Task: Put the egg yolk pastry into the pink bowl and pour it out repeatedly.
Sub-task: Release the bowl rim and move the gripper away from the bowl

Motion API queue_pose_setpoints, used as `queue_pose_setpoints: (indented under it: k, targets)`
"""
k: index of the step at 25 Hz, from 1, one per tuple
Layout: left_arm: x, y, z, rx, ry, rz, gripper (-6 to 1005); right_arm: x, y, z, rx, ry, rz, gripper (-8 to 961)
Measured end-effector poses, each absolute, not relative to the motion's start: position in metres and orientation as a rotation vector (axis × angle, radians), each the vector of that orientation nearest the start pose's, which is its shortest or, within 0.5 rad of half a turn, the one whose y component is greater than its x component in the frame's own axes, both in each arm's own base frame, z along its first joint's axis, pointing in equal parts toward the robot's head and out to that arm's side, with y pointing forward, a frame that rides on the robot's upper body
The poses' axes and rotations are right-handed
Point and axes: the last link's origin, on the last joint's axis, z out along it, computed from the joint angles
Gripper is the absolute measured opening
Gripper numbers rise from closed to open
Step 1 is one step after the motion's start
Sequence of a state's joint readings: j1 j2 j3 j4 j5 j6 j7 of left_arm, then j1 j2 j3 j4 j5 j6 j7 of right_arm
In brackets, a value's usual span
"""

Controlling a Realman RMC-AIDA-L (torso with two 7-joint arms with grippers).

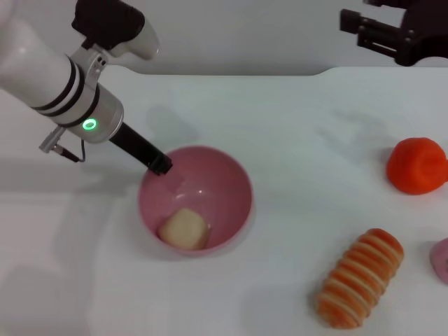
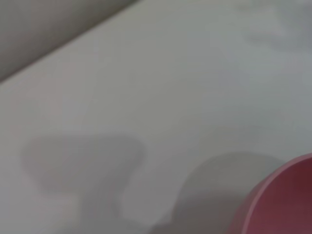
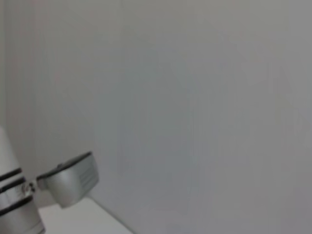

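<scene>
1. No brand, label or legible writing is seen on any item; only a green ring light is shown on the left arm's wrist.
2. The left arm is extended from the upper left, angled downward, with the left gripper [image 1: 159, 164] placed at the far-left rim of the pink bowl [image 1: 234, 203]. Whether its fingers are apart or clamped on the rim cannot be told.
3. The egg yolk pastry [image 1: 184, 229] is located inside the pink bowl, against its near wall.
4. The bowl is held just above the white surface [image 1: 280, 126].
5. The right gripper [image 1: 374, 33] is held high at the far right, well apart from the bowl; its fingers are partly open.
6. A striped roll [image 1: 360, 278] and an orange-red object [image 1: 417, 165] are positioned to the right.
</scene>
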State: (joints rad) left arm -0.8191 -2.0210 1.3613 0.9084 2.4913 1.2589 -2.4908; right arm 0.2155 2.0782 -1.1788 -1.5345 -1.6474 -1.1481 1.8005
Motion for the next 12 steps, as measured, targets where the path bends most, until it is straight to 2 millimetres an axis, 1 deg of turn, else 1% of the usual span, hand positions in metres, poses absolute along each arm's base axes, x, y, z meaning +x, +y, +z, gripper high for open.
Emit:
queue_pose_setpoints:
  k: [1, 2, 4, 5, 7, 12]
  targets:
    - [-0.183, 0.412, -0.024, -2.576, -0.919, 0.386, 40, 0.167, 0.340, 0.091, -2.342, 0.326, 0.724, 528]
    - [-0.186, 0.407, -0.026, -2.587, -0.934, 0.430, 40, 0.170, 0.339, 0.092, -2.336, 0.332, 0.733, 528]
    - [-0.186, 0.407, -0.026, -2.587, -0.934, 0.430, 40, 0.174, 0.338, 0.092, -2.331, 0.345, 0.739, 528]
    - [-0.189, 0.404, -0.027, -2.591, -0.955, 0.446, 40, 0.176, 0.338, 0.092, -2.331, 0.349, 0.739, 528]
    - [-0.192, 0.401, -0.028, -2.591, -0.977, 0.456, 40, 0.177, 0.338, 0.091, -2.330, 0.355, 0.737, 528]
    - [-0.195, 0.401, -0.028, -2.574, -1.005, 0.436, 41, 0.177, 0.339, 0.092, -2.331, 0.351, 0.740, 528]
